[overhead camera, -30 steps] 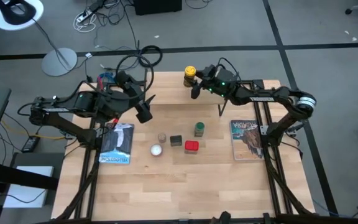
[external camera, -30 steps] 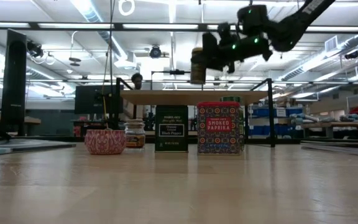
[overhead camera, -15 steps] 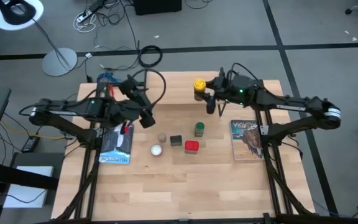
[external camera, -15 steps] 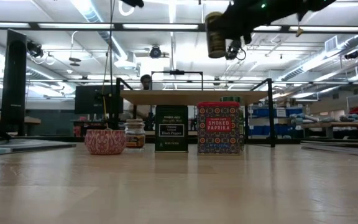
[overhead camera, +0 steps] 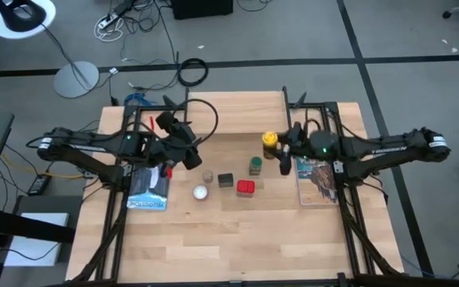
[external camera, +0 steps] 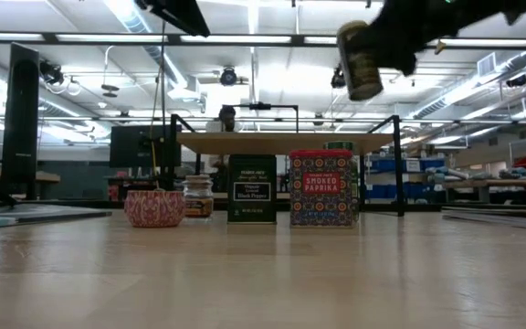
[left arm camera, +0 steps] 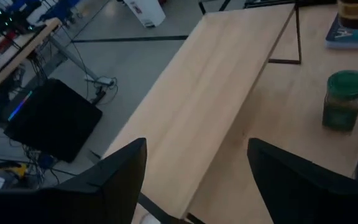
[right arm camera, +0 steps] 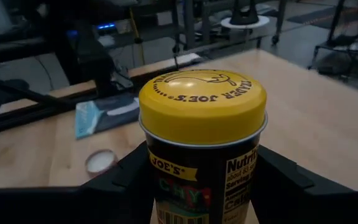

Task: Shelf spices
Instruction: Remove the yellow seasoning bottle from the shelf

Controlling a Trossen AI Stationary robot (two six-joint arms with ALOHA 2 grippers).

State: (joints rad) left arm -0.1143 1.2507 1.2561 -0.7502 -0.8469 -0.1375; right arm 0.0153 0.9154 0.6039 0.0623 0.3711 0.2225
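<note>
My right gripper (overhead camera: pixel 277 150) is shut on the yellow jar (overhead camera: pixel 270 141) and holds it in the air just in front of the shelf (overhead camera: pixel 237 112). On the table below stand the green-capped jar (overhead camera: pixel 256 165), the black tin (overhead camera: pixel 226 181), the red tin (overhead camera: pixel 245 188) and the small brownish jar (overhead camera: pixel 208 175). My left gripper (overhead camera: pixel 191 157) hovers open, left of the brownish jar, with nothing between its fingers (left arm camera: pixel 123 180). In the left wrist view the shelf plank (left arm camera: pixel 216 93) and the green-capped jar (left arm camera: pixel 344 99) lie ahead of it. My right gripper pinches the yellow jar's body (right arm camera: pixel 197 180) below the yellow lid, one finger (right arm camera: pixel 278 180) on each of two opposite sides. The fingers come nearly level from the table's right side. The jar (external camera: pixel 362 59) is lifted clear, lid up and slightly tilted.
A small pink patterned pot with a white top stands near the brownish jar. One flat book (overhead camera: pixel 150 183) lies under the left arm and another (overhead camera: pixel 315 179) under the right arm. The shelf's black legs (external camera: pixel 398 164) stand behind the tins.
My right gripper has carried the yellow jar from above the shelf's far side toward the table's near edge and a little to the right, past the shelf's front edge; the jar now tilts slightly. My left gripper has sunk lower and stays open.
</note>
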